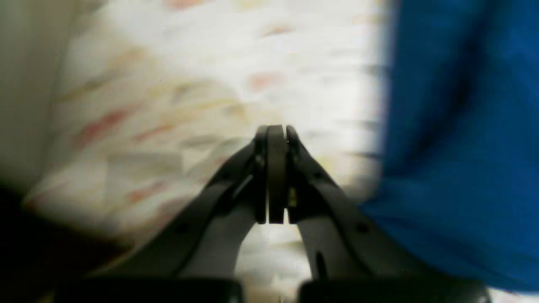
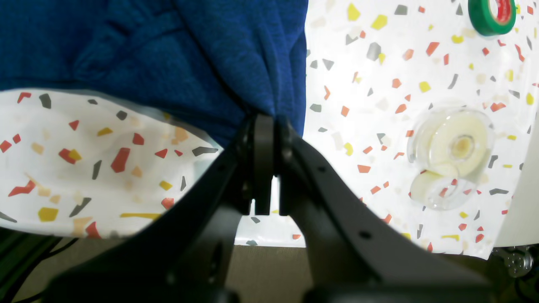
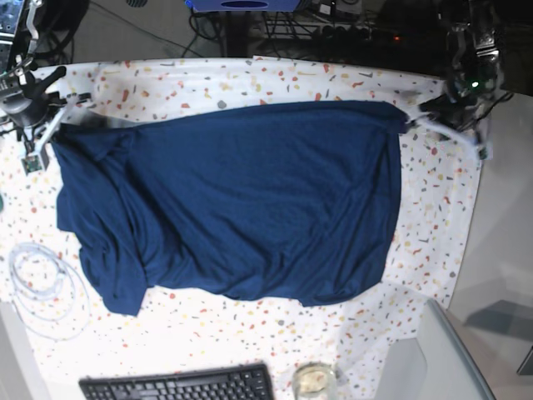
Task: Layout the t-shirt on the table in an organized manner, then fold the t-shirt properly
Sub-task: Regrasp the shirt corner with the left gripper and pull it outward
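The dark navy t-shirt (image 3: 241, 200) lies spread wide across the speckled table (image 3: 433, 208), with folds bunched at its left end. My right gripper (image 2: 264, 118) is shut on a pinched edge of the t-shirt (image 2: 202, 54); in the base view this gripper (image 3: 52, 137) is at the shirt's far left corner. My left gripper (image 1: 276, 128) is shut with nothing visible between its fingers. It hovers over the table (image 1: 210, 63) just beside the t-shirt (image 1: 463, 147); that view is blurred. In the base view the left gripper (image 3: 412, 122) is at the shirt's far right corner.
A green tape roll (image 2: 490, 14) and a clear tape roll (image 2: 450, 153) lie on the table near the right gripper. A white cable coil (image 3: 46, 279), a black keyboard (image 3: 179, 385) and a glass jar (image 3: 315, 382) sit along the near side. A grey surface (image 3: 433, 358) lies at the lower right.
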{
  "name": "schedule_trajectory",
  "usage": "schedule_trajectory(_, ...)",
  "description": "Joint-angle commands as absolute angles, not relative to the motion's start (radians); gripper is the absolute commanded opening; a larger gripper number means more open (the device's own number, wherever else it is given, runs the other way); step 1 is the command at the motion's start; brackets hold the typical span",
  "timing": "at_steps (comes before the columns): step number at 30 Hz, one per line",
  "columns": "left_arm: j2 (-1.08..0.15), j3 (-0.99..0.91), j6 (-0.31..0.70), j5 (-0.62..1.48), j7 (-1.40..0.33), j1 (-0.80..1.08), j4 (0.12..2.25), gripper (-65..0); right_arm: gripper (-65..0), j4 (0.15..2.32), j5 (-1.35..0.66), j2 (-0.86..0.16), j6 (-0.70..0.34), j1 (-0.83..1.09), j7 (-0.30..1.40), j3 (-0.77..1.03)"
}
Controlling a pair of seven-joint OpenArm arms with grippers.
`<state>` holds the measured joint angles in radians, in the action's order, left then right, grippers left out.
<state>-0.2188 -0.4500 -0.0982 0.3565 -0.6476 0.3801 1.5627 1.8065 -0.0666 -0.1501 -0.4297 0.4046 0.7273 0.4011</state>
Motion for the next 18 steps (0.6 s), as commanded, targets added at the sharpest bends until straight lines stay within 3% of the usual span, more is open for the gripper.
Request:
schedule_trajectory(1, -0.226, -0.51, -0.094, 0.372, -0.63, 0.377, 1.581, -65.0, -65.0, 1.824, -0.065, -0.162, -0.427, 0.4, 0.713, 0.406)
schedule_trajectory(4, -0.225, -0.625, -0.008, 0.483, -0.659, 0.42, 1.632, -65.0, -65.0, 1.819, -0.065, -0.16, -0.427, 0.398, 0.714, 0.406)
schedule_trajectory(9, -0.22, -0.634, 0.143, 0.716, -0.791, 0.512, 1.817, -65.0, -65.0, 1.819, -0.065, -0.16, -0.427, 0.397, 0.714, 0.406)
schedule_trajectory(18, -0.214, -0.283, 0.179, 0.736, -0.808, 0.544, 1.886, -65.0, -65.0, 1.817, -0.065, -0.159, -0.427, 0.389, 0.714, 0.404)
